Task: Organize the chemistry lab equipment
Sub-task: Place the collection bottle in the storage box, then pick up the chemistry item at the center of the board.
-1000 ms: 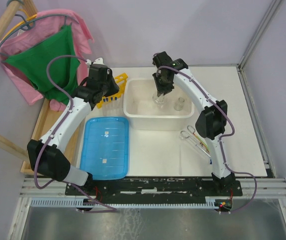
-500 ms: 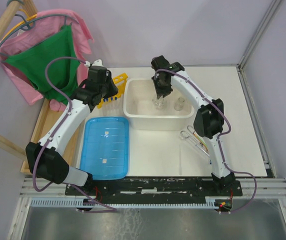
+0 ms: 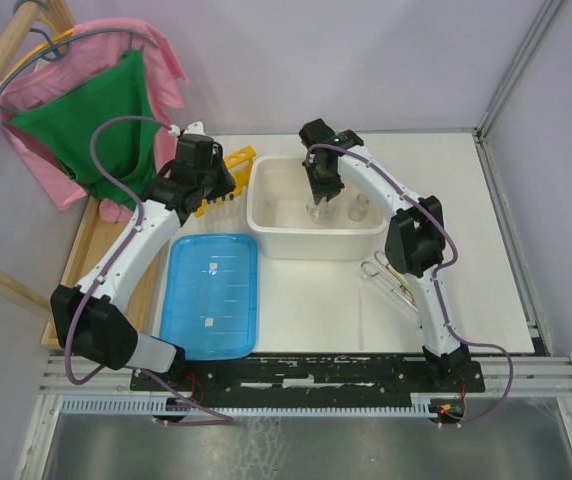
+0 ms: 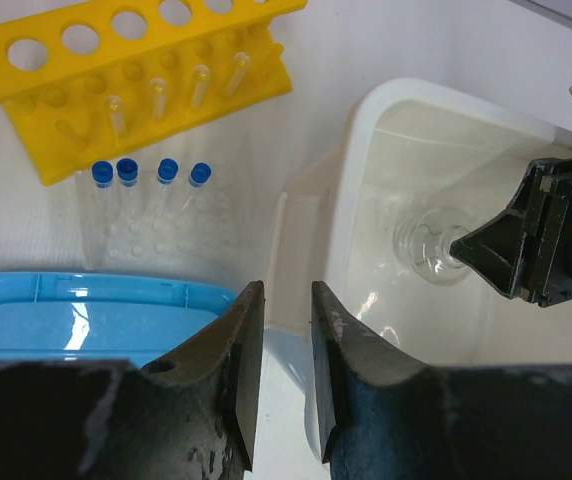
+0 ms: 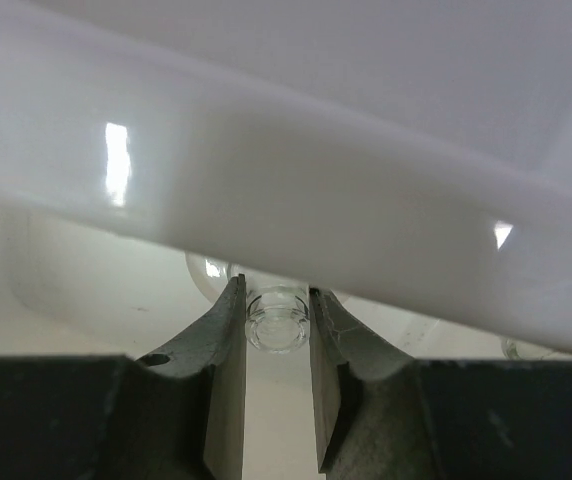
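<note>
Right pincer pinches the flask by its neck inside the tub; left pincer slightly spread.

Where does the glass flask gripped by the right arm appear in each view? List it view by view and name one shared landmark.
Top external: flask near the tub's middle, under the right gripper.
Left wrist: flask right of centre, inside the tub, neck in the black jaws.
Right wrist: flask low at centre, its round mouth between the jaws.
Shared landmark: white tub.
</note>
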Motion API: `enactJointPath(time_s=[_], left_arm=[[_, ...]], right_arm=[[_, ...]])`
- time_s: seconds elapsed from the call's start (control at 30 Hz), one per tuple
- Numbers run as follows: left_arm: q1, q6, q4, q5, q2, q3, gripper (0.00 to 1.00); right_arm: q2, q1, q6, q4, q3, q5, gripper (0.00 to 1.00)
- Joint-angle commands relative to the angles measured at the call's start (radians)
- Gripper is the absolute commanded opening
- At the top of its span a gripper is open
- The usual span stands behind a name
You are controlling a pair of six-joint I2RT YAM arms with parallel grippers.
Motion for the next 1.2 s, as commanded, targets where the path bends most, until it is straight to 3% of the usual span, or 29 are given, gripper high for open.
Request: enactJointPath(time_s=[0.0, 0.2, 0.57, 0.77, 1.03, 1.17], left_arm=[[-0.005, 0.008, 0.025, -0.020, -0.042, 0.000, 0.33], [-0.005, 0.008, 0.025, -0.009, -0.036, -0.002, 0.33], [-0.010, 0.008, 0.035, 0.014, -0.028, 0.000, 0.34], [-0.012, 0.010, 0.048, 0.026, -0.031, 0.002, 0.34], [-0.036, 0.042, 0.072, 0.070, -0.020, 0.079, 0.35], [-0.068, 0.062, 0.100, 0.086, 0.010, 0.161, 0.35]], right_arm=[[-0.019, 0.003, -0.002, 0.043, 0.006, 0.026, 0.17], [-0.090, 0.003, 0.002, 0.044, -0.009, 0.015, 0.36], [-0.290, 0.003, 0.010, 0.037, -0.068, 0.007, 0.47], [-0.408, 0.004, -0.002, 0.005, -0.110, 0.107, 0.48], [-0.741, -0.032, 0.061, 0.006, -0.426, 0.461, 0.49], [-0.930, -0.139, 0.148, -0.006, -0.671, 0.435, 0.50]])
